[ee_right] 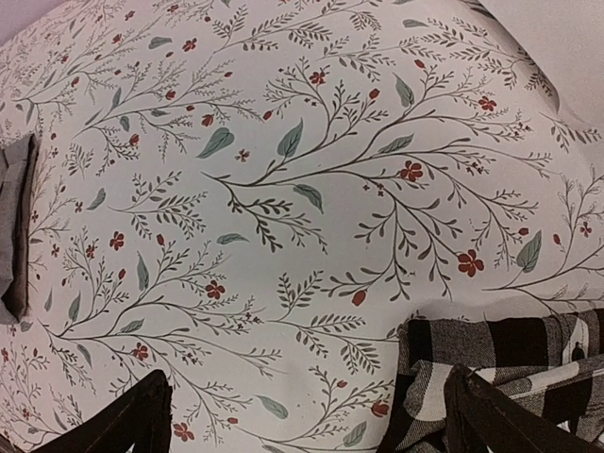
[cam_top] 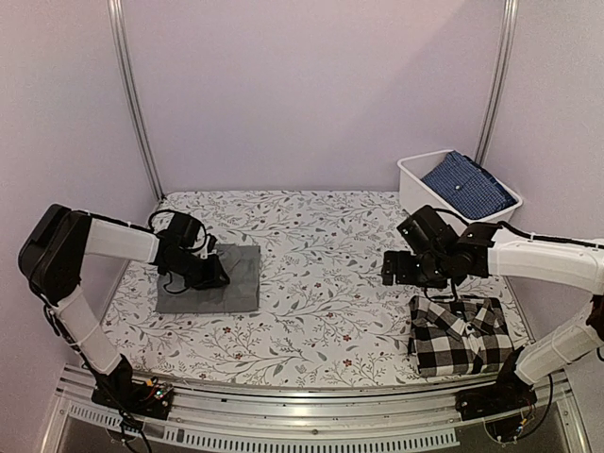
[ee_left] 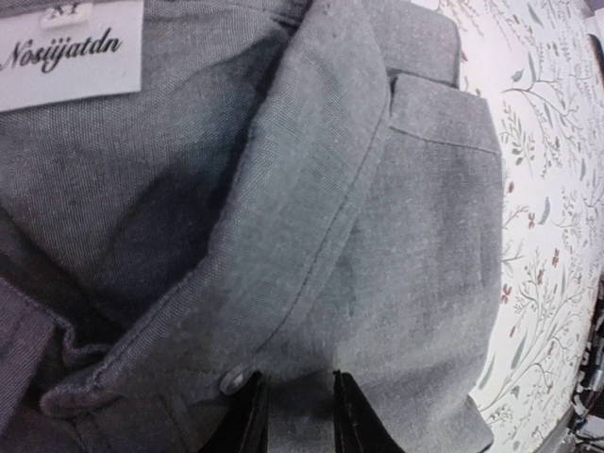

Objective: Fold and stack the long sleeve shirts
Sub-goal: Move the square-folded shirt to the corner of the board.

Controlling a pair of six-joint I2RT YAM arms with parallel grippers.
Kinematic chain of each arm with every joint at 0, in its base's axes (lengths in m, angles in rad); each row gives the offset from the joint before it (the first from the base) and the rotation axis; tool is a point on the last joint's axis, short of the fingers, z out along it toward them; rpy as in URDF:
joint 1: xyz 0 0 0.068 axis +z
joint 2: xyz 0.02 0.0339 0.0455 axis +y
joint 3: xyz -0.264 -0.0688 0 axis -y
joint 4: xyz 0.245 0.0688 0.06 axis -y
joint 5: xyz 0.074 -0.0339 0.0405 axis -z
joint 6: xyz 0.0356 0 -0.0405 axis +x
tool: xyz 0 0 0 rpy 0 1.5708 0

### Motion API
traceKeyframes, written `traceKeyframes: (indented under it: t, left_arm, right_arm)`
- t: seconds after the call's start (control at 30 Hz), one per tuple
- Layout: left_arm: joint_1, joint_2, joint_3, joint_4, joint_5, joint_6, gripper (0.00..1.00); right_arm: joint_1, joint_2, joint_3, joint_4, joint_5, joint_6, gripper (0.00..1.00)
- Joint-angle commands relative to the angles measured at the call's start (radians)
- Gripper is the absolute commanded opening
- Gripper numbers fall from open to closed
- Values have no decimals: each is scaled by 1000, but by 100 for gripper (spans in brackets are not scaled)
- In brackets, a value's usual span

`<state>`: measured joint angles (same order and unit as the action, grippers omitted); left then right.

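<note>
Under both pairs of fingers spreads a flat counter, its white cloth printed with leafy sprigs and small red flowers. Beneath the left fingers lies a plain mid-grey woven shirt, folded to a rectangle. They are parted narrowly over its cloth beside the stitched collar edge. The right fingers are spread wide, released. One of them hangs over a rumpled corner of the black-and-white checked shirt, also a folded rectangle. A small round grey button sits just left of the left fingers.
</note>
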<state>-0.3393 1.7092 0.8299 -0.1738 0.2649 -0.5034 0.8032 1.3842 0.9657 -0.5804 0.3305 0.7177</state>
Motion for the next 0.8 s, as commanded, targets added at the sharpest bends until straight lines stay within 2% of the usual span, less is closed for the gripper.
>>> traceKeyframes:
  t: [0.0, 0.27, 0.37, 0.43, 0.57, 0.73, 0.77]
  left_arm:
    - [45, -8, -31, -130, -24, 35, 24]
    - [47, -38, -28, -203, -66, 23, 25]
    - [44, -81, -17, -210, -60, 9, 30]
    - [40, -112, 0, -219, -58, 0, 36]
    - [-4, -200, 45, -223, -80, -7, 56]
    - [-87, -309, 97, -225, -139, -19, 63]
    - [-105, -328, 103, -226, -151, -20, 93]
  right_arm:
    - [-20, -43, -31, -29, 4, 12, 99]
    - [-44, -78, -96, -41, 12, 57, 99]
    - [-44, -95, -115, -33, 13, 68, 99]
    - [-44, -100, -115, -35, 11, 65, 99]
    - [-44, -85, -104, -49, -7, 70, 96]
    - [-44, -59, -113, -55, -11, 93, 88]
    - [-44, -59, -116, -56, -9, 98, 87]
